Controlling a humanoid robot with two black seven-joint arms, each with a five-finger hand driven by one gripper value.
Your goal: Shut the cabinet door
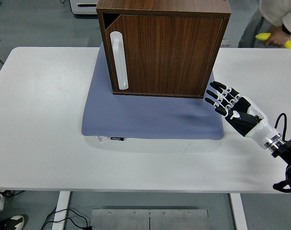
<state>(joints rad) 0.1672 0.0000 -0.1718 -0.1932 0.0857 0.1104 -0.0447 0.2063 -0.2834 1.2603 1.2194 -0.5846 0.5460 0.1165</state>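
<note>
A dark wooden cabinet [162, 45] stands on a blue-grey mat [145, 112] at the table's back middle. Its door [169, 55] has a white vertical handle [119, 60] at its left side and sits nearly flush with the front, with a narrow dark gap at the upper left corner. My right hand [227, 100] is open, fingers stretched out flat, over the table to the right of the mat and apart from the cabinet. The left arm is out of view.
The white table [45, 120] stretches to both sides of the mat. A person stands at the top right holding a yellow object [274, 38]. A white box [83, 6] stands on the floor behind the table.
</note>
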